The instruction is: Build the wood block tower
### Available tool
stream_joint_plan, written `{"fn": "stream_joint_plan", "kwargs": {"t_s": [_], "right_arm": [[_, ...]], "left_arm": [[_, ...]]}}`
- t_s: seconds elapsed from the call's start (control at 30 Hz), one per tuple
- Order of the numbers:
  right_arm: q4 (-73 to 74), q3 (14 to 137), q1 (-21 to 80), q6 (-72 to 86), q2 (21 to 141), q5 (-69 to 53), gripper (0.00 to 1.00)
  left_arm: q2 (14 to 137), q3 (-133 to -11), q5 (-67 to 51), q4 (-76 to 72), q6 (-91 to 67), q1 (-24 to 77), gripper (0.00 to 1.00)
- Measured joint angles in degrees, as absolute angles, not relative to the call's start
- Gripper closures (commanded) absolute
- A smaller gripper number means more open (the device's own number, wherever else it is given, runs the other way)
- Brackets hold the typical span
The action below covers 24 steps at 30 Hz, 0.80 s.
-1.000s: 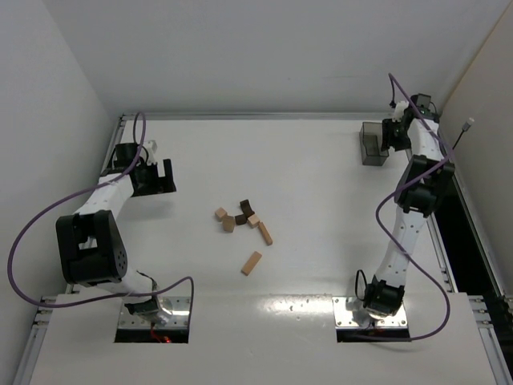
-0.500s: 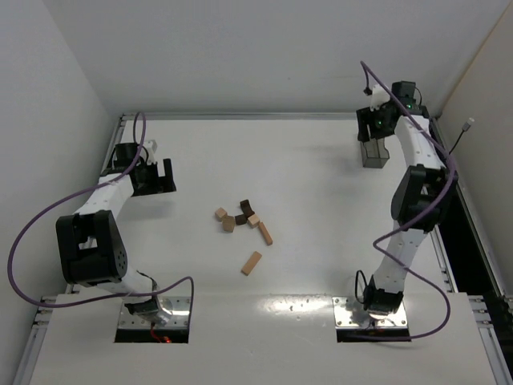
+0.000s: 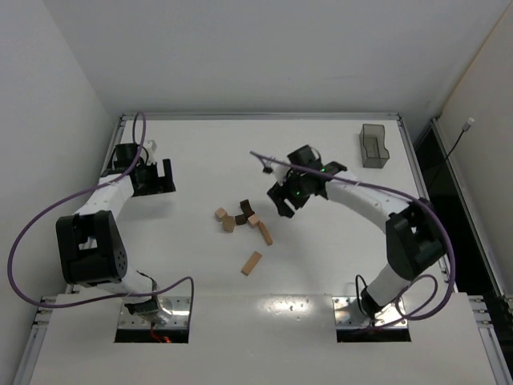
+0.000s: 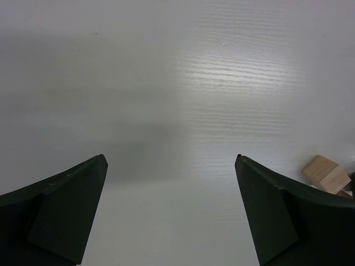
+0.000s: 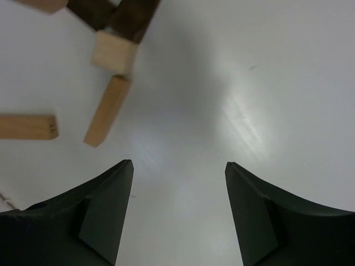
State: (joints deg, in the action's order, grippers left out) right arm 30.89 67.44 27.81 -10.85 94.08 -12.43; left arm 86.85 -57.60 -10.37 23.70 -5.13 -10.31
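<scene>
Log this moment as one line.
stage: stacking not started | wood blocks: loose, scattered mid-table | right gripper: open, empty, next to blocks | left gripper: open, empty, far left | grey container: back right

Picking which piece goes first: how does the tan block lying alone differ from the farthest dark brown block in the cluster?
The lone tan block is light and long; the dark brown block is darker and looks shorter. The tan one lies apart from the rest; the brown one sits among other blocks. Both lie on the table, unstacked.
</scene>
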Motion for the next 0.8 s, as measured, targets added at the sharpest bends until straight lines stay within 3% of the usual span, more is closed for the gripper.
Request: {"fn": "stream_joint_plan", "kwargs": {"t_s": [0.3, 0.8], "right_arm": [[28.1, 61.6, 41.2, -3.2, 93.9, -5.6, 0.39], [27.9, 65.0, 42.8, 7.0, 106.1, -7.9, 0.43]], "left_arm": [[86.2, -56.8, -8.7, 23.5, -5.2, -10.3, 0.0], [85.7, -56.7, -6.6, 23.4, -5.2, -10.3, 0.0]]}}
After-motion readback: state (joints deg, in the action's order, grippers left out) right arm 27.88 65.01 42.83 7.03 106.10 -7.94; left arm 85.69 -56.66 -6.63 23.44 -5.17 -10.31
